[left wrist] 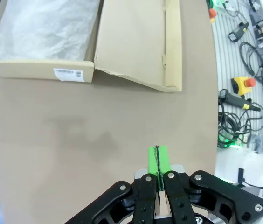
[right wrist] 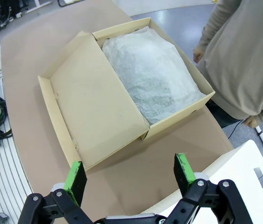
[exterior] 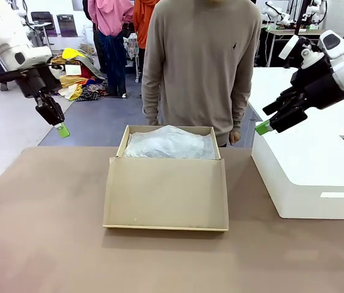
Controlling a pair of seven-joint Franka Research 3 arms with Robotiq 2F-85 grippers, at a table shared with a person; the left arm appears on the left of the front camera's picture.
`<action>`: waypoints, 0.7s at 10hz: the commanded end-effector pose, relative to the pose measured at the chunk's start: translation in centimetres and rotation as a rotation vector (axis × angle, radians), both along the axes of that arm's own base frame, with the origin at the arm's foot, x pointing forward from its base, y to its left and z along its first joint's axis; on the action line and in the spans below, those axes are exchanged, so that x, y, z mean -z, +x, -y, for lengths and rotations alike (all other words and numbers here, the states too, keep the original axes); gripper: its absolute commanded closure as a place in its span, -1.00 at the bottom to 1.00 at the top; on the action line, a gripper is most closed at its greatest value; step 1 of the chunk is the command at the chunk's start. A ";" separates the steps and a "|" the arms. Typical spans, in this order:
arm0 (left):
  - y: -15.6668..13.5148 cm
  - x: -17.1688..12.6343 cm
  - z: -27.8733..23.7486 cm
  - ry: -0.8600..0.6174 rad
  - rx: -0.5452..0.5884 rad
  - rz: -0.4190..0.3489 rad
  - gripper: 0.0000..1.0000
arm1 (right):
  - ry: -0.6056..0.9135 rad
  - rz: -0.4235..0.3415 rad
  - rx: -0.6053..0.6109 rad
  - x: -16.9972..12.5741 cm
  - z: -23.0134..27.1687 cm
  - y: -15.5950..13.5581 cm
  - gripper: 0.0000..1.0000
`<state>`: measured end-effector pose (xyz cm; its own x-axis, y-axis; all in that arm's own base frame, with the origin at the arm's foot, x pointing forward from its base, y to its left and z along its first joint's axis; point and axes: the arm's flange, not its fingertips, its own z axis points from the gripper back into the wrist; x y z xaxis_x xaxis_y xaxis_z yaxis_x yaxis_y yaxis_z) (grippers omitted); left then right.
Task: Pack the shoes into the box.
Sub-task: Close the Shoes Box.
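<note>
Lid (exterior: 166,192) of the shoebox (exterior: 124,141) lies folded flat toward you on the desk (exterior: 50,244), hinged open so the tray behind it can be loaded from above. Your left pincer (left wrist: 158,161) hangs off to the left above the desk, pads pressed together on nothing. Your right pincer (right wrist: 130,172) is raised by the white block (exterior: 306,177), jaws spread wide and empty. Both sit clear of the box, which I judge leaves room to work. The tray sits mid-desk with white tissue paper (exterior: 169,143) bunched over its whole inside and humped in the middle. Whether the shoes lie under that paper you cannot tell. Beyond the far wall a person (exterior: 199,61) stands close, one hand (exterior: 234,137) hanging near the box's far right corner.
</note>
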<state>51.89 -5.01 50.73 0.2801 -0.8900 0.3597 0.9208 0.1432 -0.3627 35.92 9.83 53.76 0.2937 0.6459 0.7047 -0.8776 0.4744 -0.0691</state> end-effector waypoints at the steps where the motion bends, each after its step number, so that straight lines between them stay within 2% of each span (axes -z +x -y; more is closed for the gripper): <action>1: -0.2 -0.4 -0.6 0.019 -0.026 0.005 1.00 | 0.020 0.009 -0.019 0.1 0.0 0.3 -1.00; 7: 0.0 0.1 0.1 0.002 0.001 -0.002 1.00 | 0.020 0.009 -0.019 0.1 0.0 0.3 -1.00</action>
